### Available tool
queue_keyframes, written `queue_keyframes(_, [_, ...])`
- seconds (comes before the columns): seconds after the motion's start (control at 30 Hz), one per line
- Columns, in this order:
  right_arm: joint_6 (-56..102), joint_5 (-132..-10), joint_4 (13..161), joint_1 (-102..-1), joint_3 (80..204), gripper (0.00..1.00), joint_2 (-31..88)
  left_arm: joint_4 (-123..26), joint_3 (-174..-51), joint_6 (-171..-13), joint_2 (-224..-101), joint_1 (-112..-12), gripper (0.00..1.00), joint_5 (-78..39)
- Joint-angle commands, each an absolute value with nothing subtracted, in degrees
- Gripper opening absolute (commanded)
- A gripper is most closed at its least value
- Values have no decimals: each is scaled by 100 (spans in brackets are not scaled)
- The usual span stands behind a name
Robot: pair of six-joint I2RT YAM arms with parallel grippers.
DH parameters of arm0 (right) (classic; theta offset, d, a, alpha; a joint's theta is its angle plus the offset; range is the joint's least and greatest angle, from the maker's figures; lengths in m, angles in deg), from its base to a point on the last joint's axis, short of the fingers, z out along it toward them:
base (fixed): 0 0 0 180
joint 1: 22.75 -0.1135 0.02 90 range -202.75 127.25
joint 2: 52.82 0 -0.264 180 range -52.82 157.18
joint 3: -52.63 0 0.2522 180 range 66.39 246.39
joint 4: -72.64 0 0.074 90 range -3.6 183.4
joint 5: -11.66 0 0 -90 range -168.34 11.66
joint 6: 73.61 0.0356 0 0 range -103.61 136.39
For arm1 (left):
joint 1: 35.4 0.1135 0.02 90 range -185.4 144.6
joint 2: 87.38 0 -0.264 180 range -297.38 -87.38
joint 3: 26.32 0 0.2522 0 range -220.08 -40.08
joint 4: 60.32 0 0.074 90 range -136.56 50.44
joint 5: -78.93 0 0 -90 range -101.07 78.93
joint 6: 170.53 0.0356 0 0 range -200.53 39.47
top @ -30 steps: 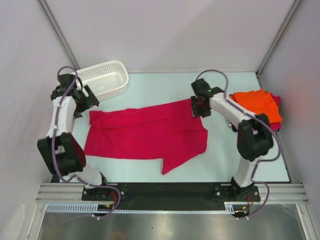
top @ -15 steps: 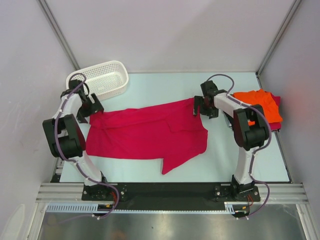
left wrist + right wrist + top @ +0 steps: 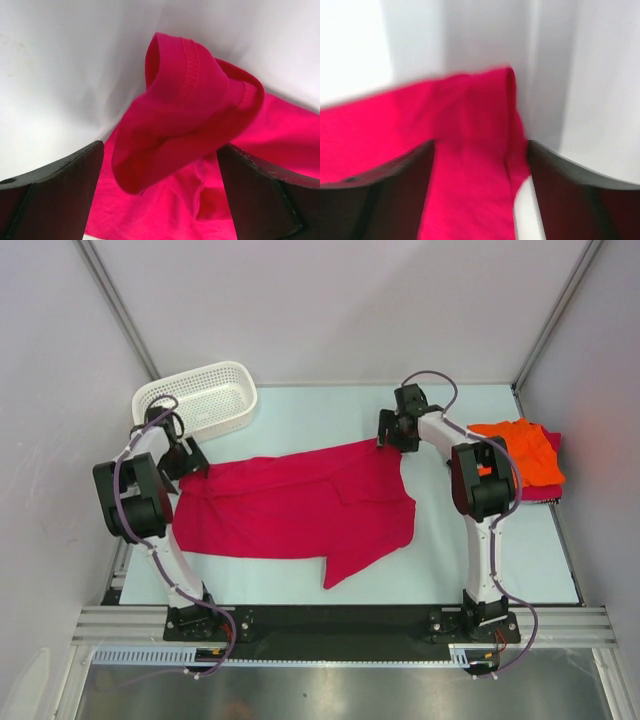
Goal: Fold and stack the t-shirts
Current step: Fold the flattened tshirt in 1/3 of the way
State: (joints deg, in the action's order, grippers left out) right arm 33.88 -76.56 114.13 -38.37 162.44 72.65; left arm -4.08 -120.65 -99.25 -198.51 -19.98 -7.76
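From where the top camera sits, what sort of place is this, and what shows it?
Probably a robot lab cell: a left arm and right arm bolted to a metal rail, white walls boxing the table, a crimson t-shirt laid out.

The crimson t-shirt [image 3: 300,505] is seen whole from above; its far corners are viewed close-up from each wrist.

Your overhead view is bright and evenly lit, sharp right across the table [image 3: 320,415], with only short, soft shadows beside the arms and a dull sheen on the metal sheet [image 3: 330,690] below its near edge. Your left wrist view is crisp on the crimson t-shirt [image 3: 190,115] hem stitching; the dark fingers [image 3: 50,195] look softer. Your right wrist view is smeared throughout, white blown out top left.
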Motion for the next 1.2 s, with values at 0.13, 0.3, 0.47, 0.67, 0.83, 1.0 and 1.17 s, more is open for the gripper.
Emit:
queue_keyframes(0.13, [3405,-6893,11575,-3822,17167,18,8165,-490,-12638,-10118,-20277,-2063,53,-826])
queue_keyframes(0.3, [3423,-6963,11611,-3822,17282,0,8218,-429,-13042,-10162,-20462,-2116,0,-852])
queue_keyframes(0.47, [3467,-7410,11663,-3831,17370,0,8227,-394,-13455,-10144,-20690,-2186,0,-791])
queue_keyframes(0.67, [3484,-8166,11567,-3822,17484,0,8201,-210,-14105,-10127,-21042,-2213,0,-747])
queue_keyframes(0.83, [3414,-8703,11356,-3839,17818,0,8236,-7,-14309,-10066,-21140,-2213,31,-712])
queue_keyframes(1.0, [3116,-9590,11364,-3962,18099,28,8008,-77,-13853,-9987,-20499,-2204,100,-545])
queue_keyframes(1.17, [2773,-10391,11471,-4199,17401,91,6999,-481,-12764,-10048,-19067,-2116,100,-483])
